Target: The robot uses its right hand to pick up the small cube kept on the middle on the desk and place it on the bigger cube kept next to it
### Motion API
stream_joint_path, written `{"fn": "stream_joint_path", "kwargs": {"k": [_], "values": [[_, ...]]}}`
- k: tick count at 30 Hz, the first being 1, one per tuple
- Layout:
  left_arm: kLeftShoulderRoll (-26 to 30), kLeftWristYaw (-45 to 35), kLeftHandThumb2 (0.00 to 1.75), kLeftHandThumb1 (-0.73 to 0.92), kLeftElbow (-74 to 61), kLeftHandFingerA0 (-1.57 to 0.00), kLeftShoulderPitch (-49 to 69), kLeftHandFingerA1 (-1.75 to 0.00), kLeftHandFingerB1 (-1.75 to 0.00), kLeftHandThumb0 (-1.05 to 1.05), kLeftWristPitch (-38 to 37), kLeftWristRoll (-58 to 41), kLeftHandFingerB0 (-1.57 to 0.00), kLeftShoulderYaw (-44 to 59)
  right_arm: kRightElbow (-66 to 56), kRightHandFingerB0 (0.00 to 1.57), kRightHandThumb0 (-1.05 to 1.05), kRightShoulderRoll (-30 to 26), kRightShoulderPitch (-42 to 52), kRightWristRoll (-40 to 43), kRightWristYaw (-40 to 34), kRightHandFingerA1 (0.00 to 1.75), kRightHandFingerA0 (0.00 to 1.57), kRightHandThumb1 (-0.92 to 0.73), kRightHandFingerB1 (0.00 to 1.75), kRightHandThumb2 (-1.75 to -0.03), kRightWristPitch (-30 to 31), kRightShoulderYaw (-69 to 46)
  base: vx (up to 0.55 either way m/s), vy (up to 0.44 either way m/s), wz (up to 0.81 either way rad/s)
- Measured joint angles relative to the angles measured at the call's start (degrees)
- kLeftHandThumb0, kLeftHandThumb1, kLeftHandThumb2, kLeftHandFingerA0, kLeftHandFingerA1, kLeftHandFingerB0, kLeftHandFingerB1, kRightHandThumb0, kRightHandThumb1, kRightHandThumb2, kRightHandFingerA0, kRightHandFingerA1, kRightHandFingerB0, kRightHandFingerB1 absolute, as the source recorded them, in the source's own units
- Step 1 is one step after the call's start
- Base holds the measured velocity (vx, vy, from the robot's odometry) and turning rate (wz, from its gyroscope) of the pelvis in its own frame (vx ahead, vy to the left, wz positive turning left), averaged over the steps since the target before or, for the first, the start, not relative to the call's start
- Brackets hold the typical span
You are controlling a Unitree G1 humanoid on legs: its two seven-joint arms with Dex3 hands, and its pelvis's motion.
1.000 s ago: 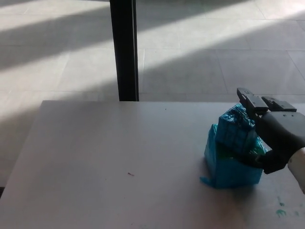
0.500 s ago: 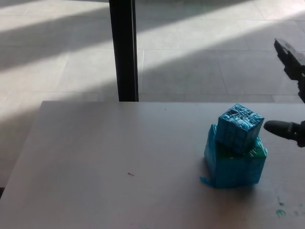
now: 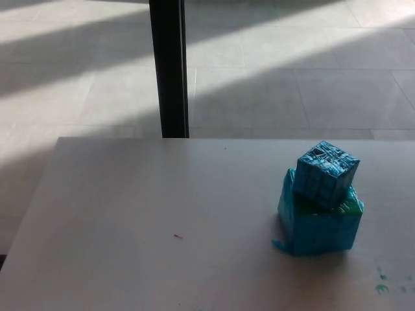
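Two cubes are showing, both blue: one small cube [image 3: 327, 170] is sitting on top of one bigger cube [image 3: 318, 223], turned a little so its corners are not lining up with the block beneath. The pair is standing on the right part of the pale worktop [image 3: 149, 214], with nothing else touching them. A ragged scrap of blue covering is sticking out at the bigger cube's near left corner, and a patch of green is peeking out on its top at the right. One tiny dark speck [image 3: 177, 236] is lying on the worktop, left of the stack. A few green smudges [image 3: 382, 285] are marking the near right corner. One black post [image 3: 169, 68] is rising beyond the far edge, its top cut off. Neither robot hand is appearing in the head view, so their fingers cannot be judged
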Motion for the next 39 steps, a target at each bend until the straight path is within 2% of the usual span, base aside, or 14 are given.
{"fn": "stream_joint_path", "kwargs": {"k": [10,12,13,14,21,24,25,29,30,33,35,36,38,39], "values": [[-0.1,0.0,0.75,0.92,0.1,-0.41,0.4,-0.59,-0.43,-1.04,0.0,-0.1,-0.42,0.2,15.9,0.06,-0.65,2.3,7.8,3.8,-7.0,0.66,0.00,-0.69,0.54,-0.61,-0.7,-15.8,0.00,0.000,0.00],[-0.2,0.0,0.76,0.92,0.2,-0.43,0.4,-0.60,-0.41,-1.02,0.0,-0.1,-0.38,0.2,19.5,0.00,-0.40,3.0,9.0,4.2,-8.5,0.65,0.15,-0.46,0.53,-1.04,-0.9,-17.3,0.00,0.000,0.00],[-0.2,0.0,1.21,0.75,0.2,-0.39,0.4,-0.63,-0.48,-0.99,0.0,-0.1,-0.30,0.2,21.3,0.09,-0.63,3.4,9.6,4.3,-9.3,0.59,0.00,-0.66,0.56,-0.60,-1.0,-18.0,0.00,0.000,0.00],[-0.2,0.0,0.77,0.92,0.2,-0.43,0.4,-0.58,-0.41,-1.02,0.0,-0.1,-0.37,0.2,23.4,0.07,-0.63,3.9,10.0,4.6,-10.1,0.47,0.00,-0.68,0.55,-0.61,-1.1,-18.7,0.00,0.000,0.00],[-0.4,0.0,1.19,0.75,0.4,-0.39,0.6,-0.63,-0.50,-0.98,-0.1,-0.1,-0.33,0.3,33.5,0.15,-0.51,8.4,10.9,7.8,-15.1,1.24,0.06,-0.70,0.61,-0.58,-1.5,-23.8,0.00,0.000,0.00],[-0.5,0.0,1.19,0.75,0.4,-0.39,0.8,-0.63,-0.50,-0.98,-0.1,-0.1,-0.33,0.3,36.0,0.15,-0.51,10.8,10.9,9.2,-17.2,1.24,0.06,-0.70,0.61,-0.58,-1.5,-25.7,0.00,0.000,0.00],[-0.6,0.0,0.75,0.92,0.4,-0.45,0.9,-0.64,-0.43,-1.01,-0.1,-0.1,-0.40,0.3,36.5,0.10,-0.48,11.3,10.9,9.5,-17.7,1.03,0.00,-0.72,0.63,-0.59,-1.5,-26.1,0.00,0.000,0.00],[-0.7,0.0,0.72,0.92,0.4,-0.43,1.0,-0.59,-0.42,-1.02,-0.1,-0.2,-0.42,0.5,39.7,0.04,-0.45,14.3,10.7,12.2,-20.4,0.44,0.00,-0.72,0.65,-0.63,-1.6,-28.9,0.00,0.000,0.00],[-0.7,0.0,1.19,0.75,0.4,-0.38,1.1,-0.62,-0.50,-0.99,-0.1,-0.2,-0.34,0.5,40.1,0.08,-0.44,15.0,10.6,13.1,-20.8,0.57,0.00,-0.68,0.67,-0.62,-1.5,-29.8,0.00,0.000,0.00],[-0.8,0.0,0.76,0.92,0.4,-0.42,1.1,-0.60,-0.41,-1.03,-0.1,-0.2,-0.37,0.5,41.5,0.07,-0.38,16.3,9.9,15.1,-21.8,1.34,0.25,-0.68,0.81,-0.55,-1.5,-31.6,0.00,0.000,0.00],[-0.9,0.0,0.72,0.92,0.4,-0.42,1.1,-0.61,-0.43,-1.02,-0.1,-0.2,-0.41,0.5,42.4,0.08,-0.34,17.1,9.2,17.0,-22.3,0.80,0.31,-0.45,0.61,-0.98,-1.5,-33.5,0.00,0.000,0.00],[-1.0,0.0,0.73,0.92,0.4,-0.46,1.2,-0.63,-0.40,-1.02,-0.1,-0.2,-0.38,0.5,42.5,0.04,-0.34,17.4,8.9,17.7,-22.6,1.33,0.25,-0.66,0.78,-0.60,-1.5,-34.2,0.00,0.000,0.00],[-1.1,0.0,0.73,0.92,0.4,-0.46,1.2,-0.62,-0.41,-1.01,-0.1,-0.2,-0.38,0.5,43.2,0.05,-0.30,18.2,8.4,19.4,-23.1,1.41,0.36,-0.62,0.71,-0.67,-1.5,-35.8,0.00,0.000,0.00],[-1.1,0.0,1.16,0.73,0.4,-0.42,1.3,-0.65,-0.52,-0.95,-0.1,-0.2,-0.37,0.6,43.7,0.09,-0.31,18.4,8.2,20.2,-23.3,1.41,0.31,-0.56,0.73,-0.75,-1.5,-36.5,0.00,0.000,0.00]]}}
